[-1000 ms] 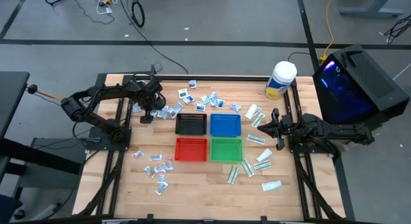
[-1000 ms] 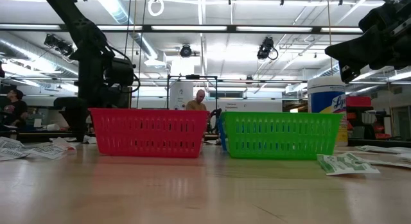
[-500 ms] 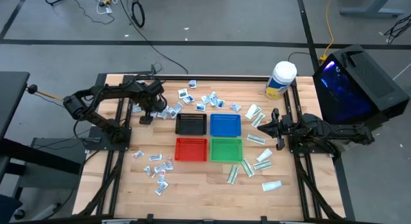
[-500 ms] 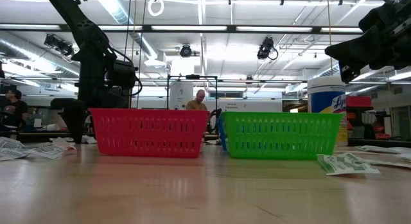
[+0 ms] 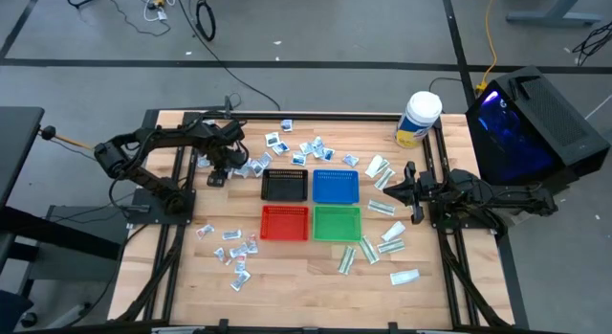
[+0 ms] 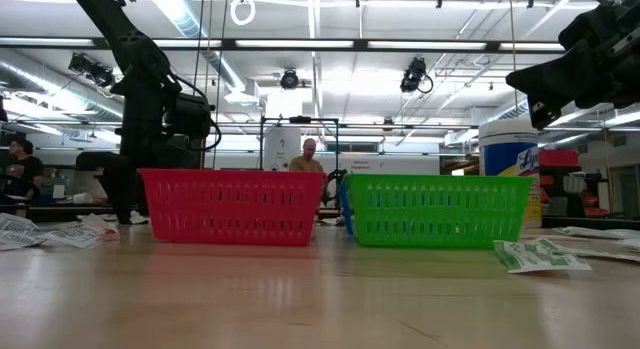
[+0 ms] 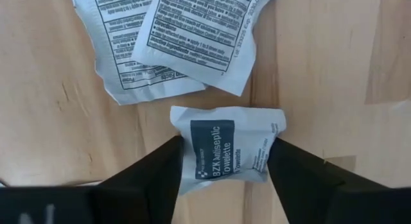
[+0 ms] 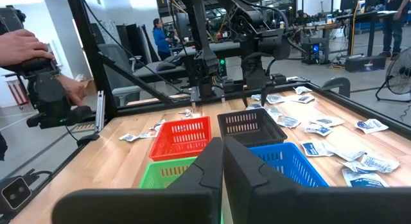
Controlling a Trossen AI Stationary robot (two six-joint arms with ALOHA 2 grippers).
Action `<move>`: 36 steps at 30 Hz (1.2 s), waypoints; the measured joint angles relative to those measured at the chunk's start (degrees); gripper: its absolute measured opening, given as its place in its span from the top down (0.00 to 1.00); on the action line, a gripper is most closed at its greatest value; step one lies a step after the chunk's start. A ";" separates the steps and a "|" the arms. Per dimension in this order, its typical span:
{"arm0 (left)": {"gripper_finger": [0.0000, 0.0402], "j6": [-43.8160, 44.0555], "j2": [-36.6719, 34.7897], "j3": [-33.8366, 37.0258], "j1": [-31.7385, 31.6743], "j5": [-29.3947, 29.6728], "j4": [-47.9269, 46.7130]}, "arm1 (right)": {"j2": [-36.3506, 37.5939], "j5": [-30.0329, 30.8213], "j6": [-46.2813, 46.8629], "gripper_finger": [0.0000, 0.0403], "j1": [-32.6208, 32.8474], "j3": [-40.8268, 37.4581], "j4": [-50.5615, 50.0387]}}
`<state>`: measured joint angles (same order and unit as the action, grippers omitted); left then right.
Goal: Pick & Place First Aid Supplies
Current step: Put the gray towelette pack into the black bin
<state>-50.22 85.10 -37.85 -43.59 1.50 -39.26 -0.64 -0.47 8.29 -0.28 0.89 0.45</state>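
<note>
The left gripper stands low over the table at its far left, its two fingers narrowed onto the sides of a squarish white antiseptic packet lying flat on the wood, just beside two other packets. The right gripper hangs with its fingers pressed together, empty, right of the blue tray.
</note>
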 joint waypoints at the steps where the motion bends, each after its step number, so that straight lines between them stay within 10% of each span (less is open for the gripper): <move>1: 0.45 -0.02 0.01 0.00 0.00 0.01 0.00 | 0.00 0.00 0.01 0.96 -0.01 0.02 0.00; 36: 0.47 3.14 -8.54 -0.05 5.00 8.17 -3.75 | 0.02 -0.02 0.00 0.96 -0.01 0.00 -0.02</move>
<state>-47.08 76.56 -37.89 -38.59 9.66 -43.01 -0.62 -0.49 8.29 -0.29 0.89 0.43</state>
